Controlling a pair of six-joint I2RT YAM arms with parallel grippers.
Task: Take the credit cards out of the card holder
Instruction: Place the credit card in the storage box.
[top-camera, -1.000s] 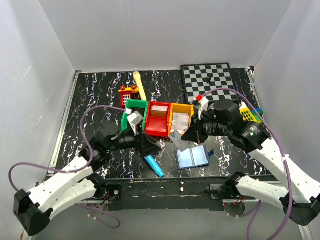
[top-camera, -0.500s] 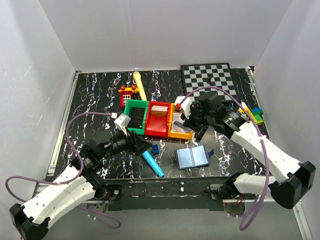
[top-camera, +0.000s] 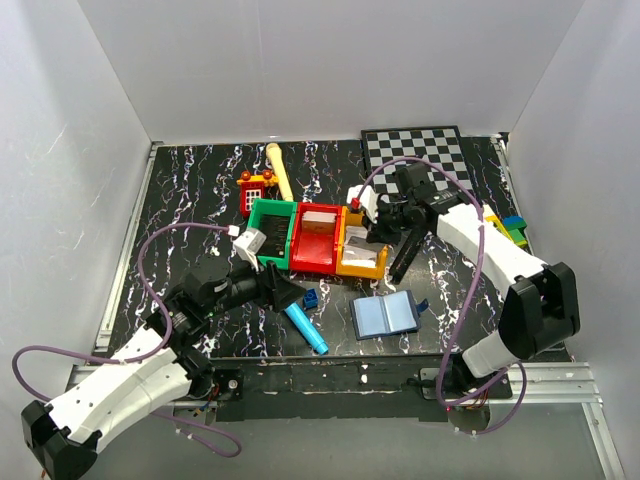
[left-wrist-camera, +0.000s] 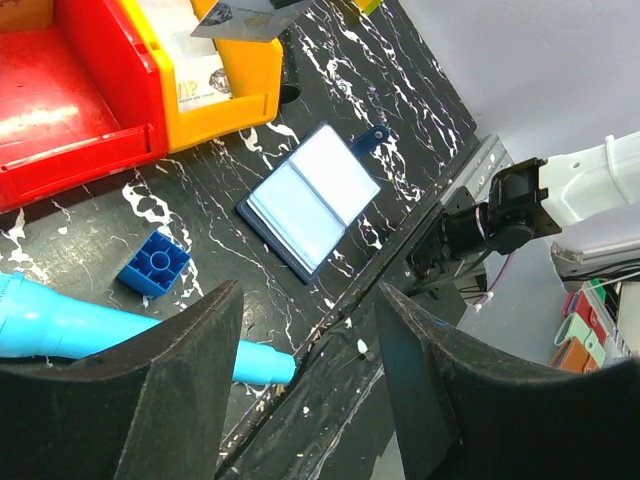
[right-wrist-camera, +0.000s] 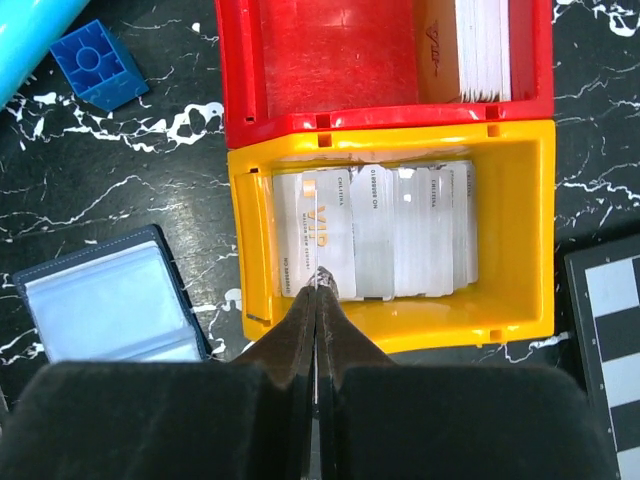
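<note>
The card holder (top-camera: 386, 315) lies open and flat on the desk (top-camera: 200, 190), lower centre of my overhead view, with nothing pinning it. I have the right end effector (right-wrist-camera: 320, 277) pressed together on a grey card (left-wrist-camera: 240, 18) above the yellow bin (right-wrist-camera: 538, 230). The left end effector (left-wrist-camera: 305, 300) is spread and empty. Risk: released tilted, the card catches the rim and skids out. The yellow bin holds a row of cards (right-wrist-camera: 390, 230); the red bin (right-wrist-camera: 232, 70) has a stack (right-wrist-camera: 485, 50) at one end.

closed fingers (right-wrist-camera: 298, 335) hover over silver cards (right-wrist-camera: 390, 230) in the yellow bin (right-wrist-camera: 512, 240).
</note>
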